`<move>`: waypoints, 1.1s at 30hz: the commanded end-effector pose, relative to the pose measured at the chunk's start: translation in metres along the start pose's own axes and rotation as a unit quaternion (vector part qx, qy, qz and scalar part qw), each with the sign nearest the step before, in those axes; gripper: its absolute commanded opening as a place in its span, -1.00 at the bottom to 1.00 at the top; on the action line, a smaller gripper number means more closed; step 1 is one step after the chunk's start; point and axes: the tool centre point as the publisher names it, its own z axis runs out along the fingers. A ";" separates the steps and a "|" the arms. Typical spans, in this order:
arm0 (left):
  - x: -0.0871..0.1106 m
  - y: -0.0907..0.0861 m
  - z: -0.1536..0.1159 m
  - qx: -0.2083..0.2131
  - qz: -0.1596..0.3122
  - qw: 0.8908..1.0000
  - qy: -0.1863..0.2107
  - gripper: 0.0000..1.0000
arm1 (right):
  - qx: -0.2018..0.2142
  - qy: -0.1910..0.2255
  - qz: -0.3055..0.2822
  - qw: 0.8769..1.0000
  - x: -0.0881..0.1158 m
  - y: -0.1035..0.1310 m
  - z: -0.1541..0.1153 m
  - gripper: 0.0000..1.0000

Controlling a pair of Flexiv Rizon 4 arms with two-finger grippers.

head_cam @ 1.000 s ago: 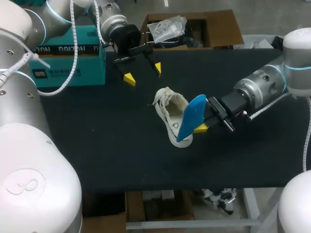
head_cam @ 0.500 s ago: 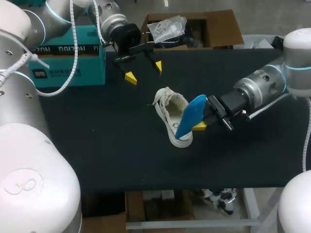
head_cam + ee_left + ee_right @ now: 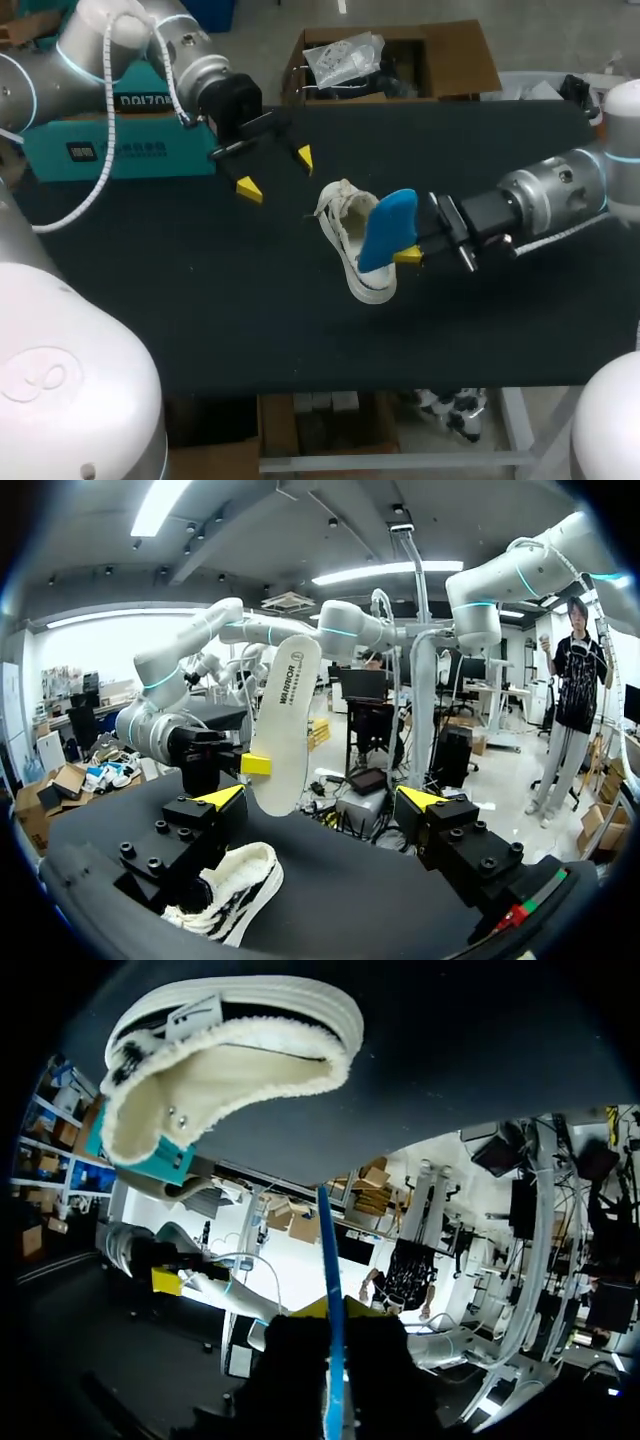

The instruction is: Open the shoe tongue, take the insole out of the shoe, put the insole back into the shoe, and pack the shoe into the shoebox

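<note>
1. The right tool point(image 3: 408, 255) is clamped nearer the toe end of the blue insole point(image 3: 385, 230). The right wrist view shows the insole edge-on between its yellow tips.
2. Over the last second the insole has been swung. Earlier it slanted down, with its toe end low over the toe of the shoe point(image 3: 347, 212). Now it is more upright, just above the shoe's open mouth and on the side facing the right arm.
3. The right arm has also levelled out; it now comes in at the shoe nearly flat rather than angled down.
4. The shoe stands on its sole on the black bench point(image 3: 200, 300), in the same spot as before, its fleecy opening facing up.
5. The left tool point(image 3: 275, 172) holds nothing, its tips spread wide. It has drifted a little farther from the shoe, toward the teal shoebox point(image 3: 110, 150), which stands well beyond the shoe on the left arm's side.
6. My reading is that the insole is fully out, so the removal step is done and the re-insertion step is about to start. The insole's toe end has to be aimed into the opening. Nothing steadies the shoe, so it may slide when pushed.
</note>
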 end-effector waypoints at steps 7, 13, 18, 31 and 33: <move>0.023 -0.012 0.046 -0.048 -0.035 0.961 -0.271 1.00 | -0.018 0.066 0.001 0.998 0.007 0.006 -0.006 -1.00; 0.023 -0.012 0.046 -0.048 -0.035 0.961 -0.271 1.00 | -0.018 0.066 0.001 0.998 0.007 0.006 -0.006 -1.00; 0.023 -0.012 0.046 -0.048 -0.035 0.961 -0.271 1.00 | -0.018 0.066 0.001 0.998 0.007 0.006 -0.006 -1.00; 0.020 0.003 0.077 -0.072 0.002 0.930 -0.360 1.00 | -0.033 0.120 -0.036 0.992 0.022 0.039 0.014 -1.00; 0.017 0.010 0.077 -0.064 0.007 0.926 -0.372 1.00 | -0.033 0.126 -0.039 0.991 0.024 0.040 0.016 -1.00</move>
